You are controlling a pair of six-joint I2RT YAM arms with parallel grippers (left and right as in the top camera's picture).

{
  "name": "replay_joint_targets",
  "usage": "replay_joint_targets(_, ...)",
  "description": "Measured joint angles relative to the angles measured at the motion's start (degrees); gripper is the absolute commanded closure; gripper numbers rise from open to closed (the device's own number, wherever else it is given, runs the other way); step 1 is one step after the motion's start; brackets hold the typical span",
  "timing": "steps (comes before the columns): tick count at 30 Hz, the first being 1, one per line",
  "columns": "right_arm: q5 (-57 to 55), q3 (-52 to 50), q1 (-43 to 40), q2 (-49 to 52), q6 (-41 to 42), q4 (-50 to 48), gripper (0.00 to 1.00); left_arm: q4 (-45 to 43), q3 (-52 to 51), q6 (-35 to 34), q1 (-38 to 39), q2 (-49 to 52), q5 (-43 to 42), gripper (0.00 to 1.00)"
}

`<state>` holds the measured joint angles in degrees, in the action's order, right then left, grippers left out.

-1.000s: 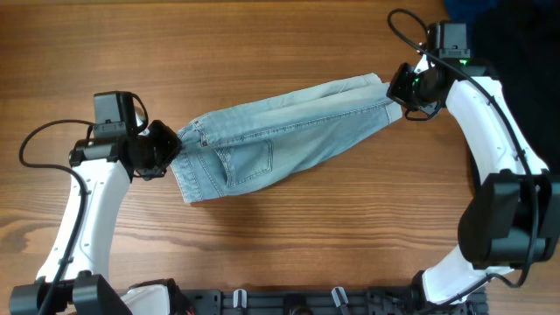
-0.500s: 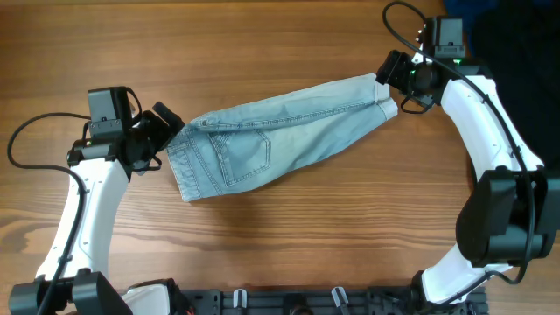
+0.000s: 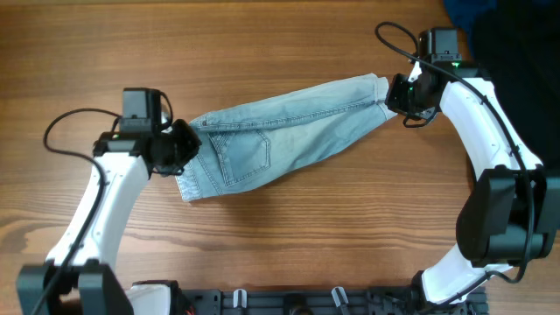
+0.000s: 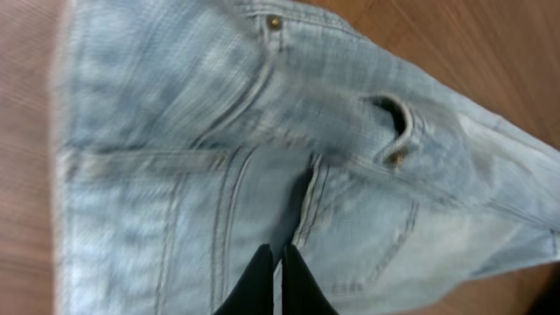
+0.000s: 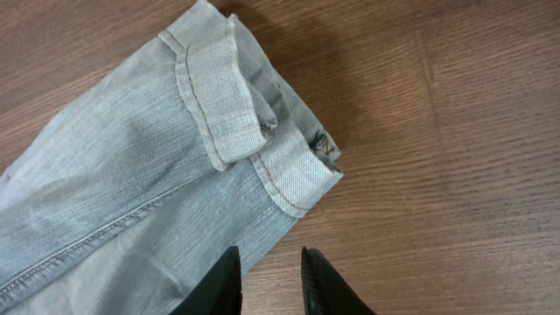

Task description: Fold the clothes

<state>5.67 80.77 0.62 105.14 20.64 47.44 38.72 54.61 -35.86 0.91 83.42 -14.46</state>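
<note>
left wrist: blurry, cut-off shorts

Wood-grain table, dark cloth at far corner, black rail along near edge

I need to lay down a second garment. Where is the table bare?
Two patches of table are bare: the far strip above the denim shorts, and the wider near strip below them, between both arms. Crowded: the left gripper at the waistband, the right gripper at the leg hem, dark cloth in the far right corner.
</note>
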Motion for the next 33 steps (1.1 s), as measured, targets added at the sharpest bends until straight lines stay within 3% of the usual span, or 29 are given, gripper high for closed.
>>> replay_joint_targets(7, -0.22, -0.07, 0.00, 0.00, -0.02, 1.25, 0.70, -14.47, 0.02, -2.62, -0.92, 15.82, 2.01, 0.91)
replay_joint_targets(12, -1.95, -0.07, 0.00, 0.02, -0.39, -2.80, 0.46, -5.64, 2.19, -5.66, -2.16, 18.71, 2.01, 0.90)
replay_joint_targets(21, -2.34, 0.09, 0.04, 13.68, -1.18, -8.90, 0.46, -4.81, 2.73, -6.10, -2.14, 19.06, 1.73, 0.89)
replay_joint_targets(23, -2.34, -0.02, 0.04, 13.86, -2.21, -10.69, 0.58, -4.87, 2.71, -6.10, -2.14, 19.08, 1.70, 0.88)
replay_joint_targets(25, -2.29, -0.02, 0.04, 13.92, -3.87, -13.05, 0.95, -4.90, 2.71, -6.10, -2.14, 19.08, 1.70, 0.88)
replay_joint_targets(30, -2.27, 0.00, 0.04, 13.92, -5.99, -12.55, 0.96, -4.98, 2.71, -6.08, -2.14, 19.08, 1.73, 0.90)
replay_joint_targets(33, -2.82, 1.09, 0.04, 13.84, -5.68, -3.74, 0.96, -6.36, 2.43, -5.20, -2.14, 19.08, 1.97, 0.92)
